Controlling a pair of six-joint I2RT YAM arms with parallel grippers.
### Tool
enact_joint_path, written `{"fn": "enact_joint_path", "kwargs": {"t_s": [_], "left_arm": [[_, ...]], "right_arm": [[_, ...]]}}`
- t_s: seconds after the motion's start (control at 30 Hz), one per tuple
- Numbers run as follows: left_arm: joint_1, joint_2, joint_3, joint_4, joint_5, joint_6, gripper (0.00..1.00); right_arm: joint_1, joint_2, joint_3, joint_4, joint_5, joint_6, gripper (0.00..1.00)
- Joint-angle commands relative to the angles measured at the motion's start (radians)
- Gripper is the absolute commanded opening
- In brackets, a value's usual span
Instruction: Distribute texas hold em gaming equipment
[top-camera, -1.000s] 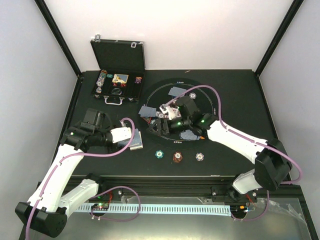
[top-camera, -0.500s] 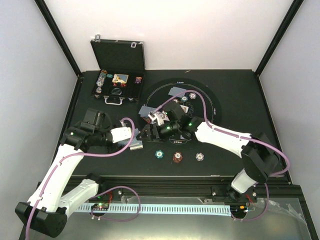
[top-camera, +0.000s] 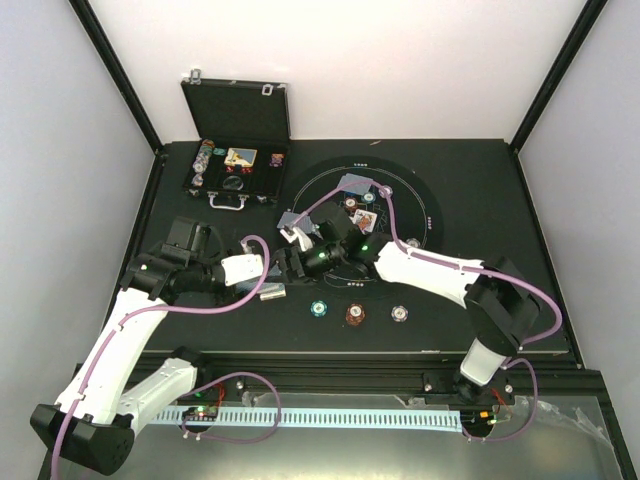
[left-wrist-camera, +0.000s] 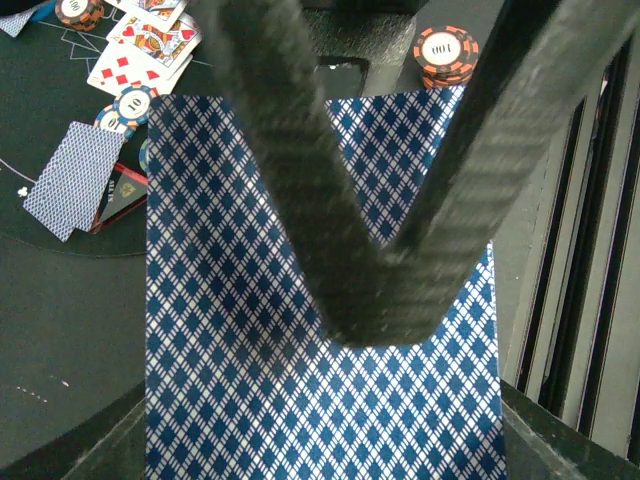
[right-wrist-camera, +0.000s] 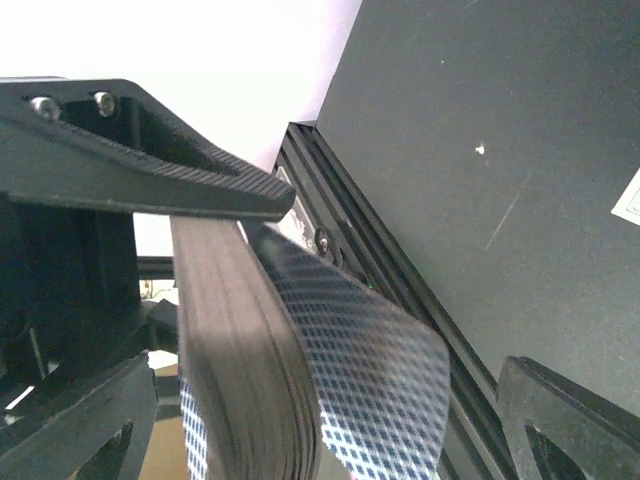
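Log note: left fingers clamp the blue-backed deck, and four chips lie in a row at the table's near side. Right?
Three chips, not four, the top view shows: teal chip, red-brown chip, white chip. The left fingers do clamp the blue-backed deck.

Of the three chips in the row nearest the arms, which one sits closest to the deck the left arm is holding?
The teal chip, leftmost and closest to the deck; the red-brown chip is in the middle, the white chip farthest right.

White arms (top-camera: 440, 272) — black joints (top-camera: 510, 310), purple cables (top-camera: 236, 375).
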Motion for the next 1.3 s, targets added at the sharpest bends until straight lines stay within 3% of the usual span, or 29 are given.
{"fn": "enact_joint_path", "kwargs": {"t_s": [0.0, 0.4, 0.77, 0.83, 1.03, 1.27], "left_arm": [[0.004, -0.014, 0.011, -0.004, 0.017, -0.008, 0.02], [0.004, -0.018, 0.013, -0.012, 0.005, -0.004, 0.02], [0.004, -0.014, 0.016, -0.008, 0.011, -0.007, 0.02], [0.005, -0.014, 0.015, -0.008, 0.010, -0.005, 0.02], [0.004, -0.009, 0.012, -0.004, 0.008, -0.004, 0.02], [0.004, -0.006, 0.012, -0.003, 0.006, -0.005, 0.02]], "right_arm": [[0.008, 0.035, 0.042, 0.012, -0.009, 0.011, 0.95], [-0.048, -0.007, 0.002, -0.070, 0.027, -0.032, 0.82], [-0.073, -0.052, 0.010, -0.132, 0.034, -0.066, 0.57], [-0.072, -0.054, 0.017, -0.146, 0.031, -0.073, 0.58], [-0.060, -0.090, 0.026, -0.100, 0.003, -0.010, 0.75], [-0.042, -0.085, 0.029, -0.032, -0.027, 0.072, 0.68]]}}
